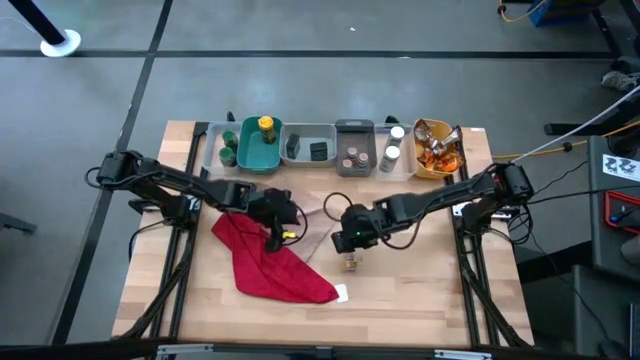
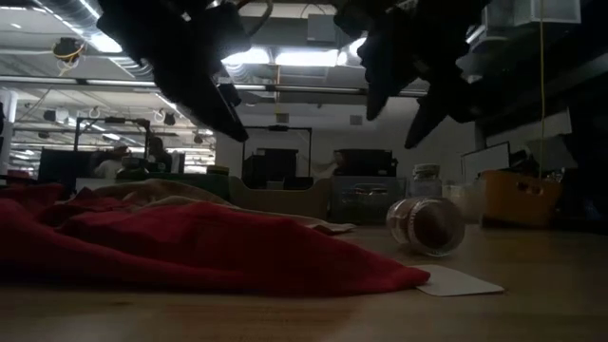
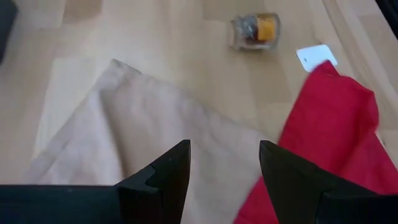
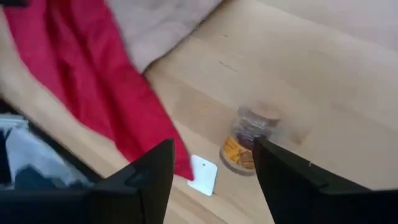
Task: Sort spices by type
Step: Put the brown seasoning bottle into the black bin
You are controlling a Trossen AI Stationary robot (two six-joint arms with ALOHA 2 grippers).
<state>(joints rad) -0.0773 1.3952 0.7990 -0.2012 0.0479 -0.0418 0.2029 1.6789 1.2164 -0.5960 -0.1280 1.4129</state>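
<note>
A small clear spice jar [image 1: 350, 263] with an orange label lies on its side on the bare wood [image 2: 426, 225], right of a red cloth [image 1: 270, 265]. My right gripper [image 4: 211, 149] hangs open above the jar [image 4: 245, 140], clear of it. My left gripper [image 3: 224, 149] hovers open over a tan cloth [image 3: 155, 124] beside the red cloth [image 3: 329, 130], touching neither. Other spices sit in bins along the far edge: a yellow-capped bottle [image 1: 265, 127], dark boxes [image 1: 318, 150], brown jars [image 1: 352, 158], white-capped jars [image 1: 392, 152] and orange packets [image 1: 437, 150].
A white card [image 4: 203, 175] lies by the red cloth's near corner, close to the jar. The row of teal, grey and yellow bins [image 1: 340, 128] lines the table's far edge. Bare wood lies along the near edge and to the right of the jar.
</note>
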